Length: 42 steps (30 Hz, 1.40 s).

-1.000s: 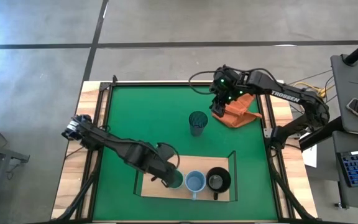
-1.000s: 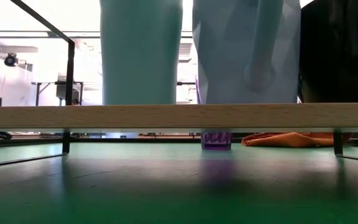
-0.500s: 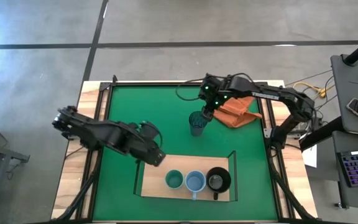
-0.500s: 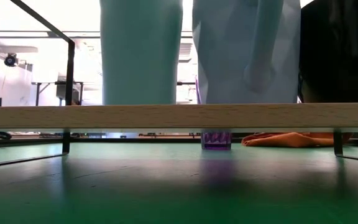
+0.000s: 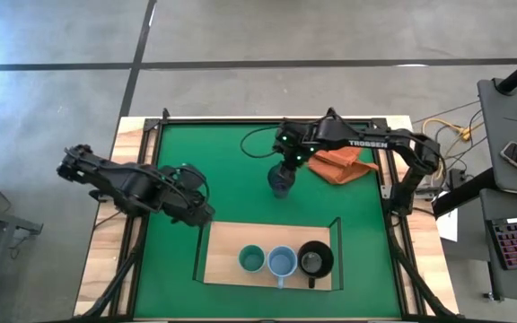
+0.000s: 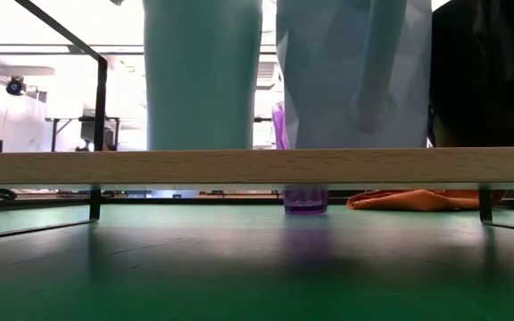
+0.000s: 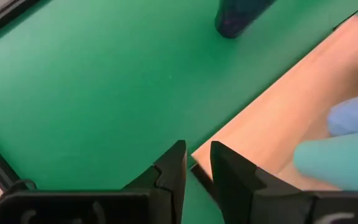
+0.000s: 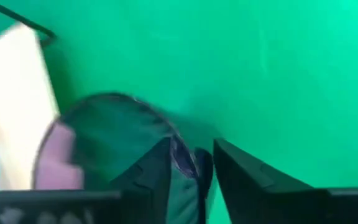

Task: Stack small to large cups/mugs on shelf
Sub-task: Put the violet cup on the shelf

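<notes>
The dark purple-tinted tumbler [image 5: 281,184] stands on its base [image 6: 304,201] on the green mat [image 5: 214,152]. My right gripper [image 5: 284,169] is closing on it from above. On the light-wood shelf [image 5: 223,253] near the table's near edge stand, in a row, the pale teal cup [image 5: 251,260], the light blue mug [image 5: 282,263] and the black mug [image 5: 313,260]. My left gripper [image 5: 205,215] hovers empty, its fingers [image 7: 174,171] nearly together, just beyond the shelf's far left corner [image 7: 197,155]. My right gripper is closing on the tumbler's rim [image 8: 183,155] on the side toward the table's far edge. One finger [image 8: 157,171] is inside the tumbler and the other [image 8: 241,177] outside. The fingers come from above, slanting down. The tumbler stands upright with its base on the mat.
An orange-red cloth [image 5: 339,163] lies crumpled on the mat, right of the tumbler. The shelf has thin black uprights [image 6: 102,107] at its ends. Black frame rails run along the mat's left and right sides. Bare mat lies between the tumbler and the shelf.
My left gripper has drawn back from the teal cup on the shelf, toward the table's left and far edges; the cup stays on the board. My right gripper has gone from over the orange cloth toward the left, onto the tumbler. The tumbler has slid slightly left.
</notes>
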Tool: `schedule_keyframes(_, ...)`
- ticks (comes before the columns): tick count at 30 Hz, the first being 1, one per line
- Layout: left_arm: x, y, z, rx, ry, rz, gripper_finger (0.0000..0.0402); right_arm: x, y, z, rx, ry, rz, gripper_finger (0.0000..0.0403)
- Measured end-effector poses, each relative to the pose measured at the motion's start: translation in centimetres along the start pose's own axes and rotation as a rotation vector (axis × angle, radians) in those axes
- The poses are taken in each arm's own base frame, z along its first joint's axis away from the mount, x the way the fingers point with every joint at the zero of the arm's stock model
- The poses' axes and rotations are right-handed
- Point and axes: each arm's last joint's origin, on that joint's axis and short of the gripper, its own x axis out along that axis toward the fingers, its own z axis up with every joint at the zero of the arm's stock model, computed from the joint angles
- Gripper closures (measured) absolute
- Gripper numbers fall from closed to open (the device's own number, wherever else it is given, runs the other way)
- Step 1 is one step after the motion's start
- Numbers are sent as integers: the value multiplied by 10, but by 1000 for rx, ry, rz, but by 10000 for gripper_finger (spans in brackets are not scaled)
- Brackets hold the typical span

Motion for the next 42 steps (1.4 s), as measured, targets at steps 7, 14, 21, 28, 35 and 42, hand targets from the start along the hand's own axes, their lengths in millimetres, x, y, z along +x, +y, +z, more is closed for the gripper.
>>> schedule_keyframes(7,10,20,-15,-39,27,8,342,7,13,33,-22,-65,31,324)
schedule_keyframes(14,16,28,-22,-53,32,-22,342,41,16,67,-27,-6,81,326)
schedule_keyframes(21,23,31,-27,-35,48,10,342,39,28,101,-113,-31,88,329)
schedule_keyframes(28,31,39,-34,-32,42,49,342,22,38,126,-143,-125,111,365)
schedule_keyframes(35,34,55,-40,-67,-7,67,342,28,36,123,-131,-69,83,385)
schedule_keyframes(42,57,107,-59,-322,-125,70,342,22,35,122,-108,-50,39,338)
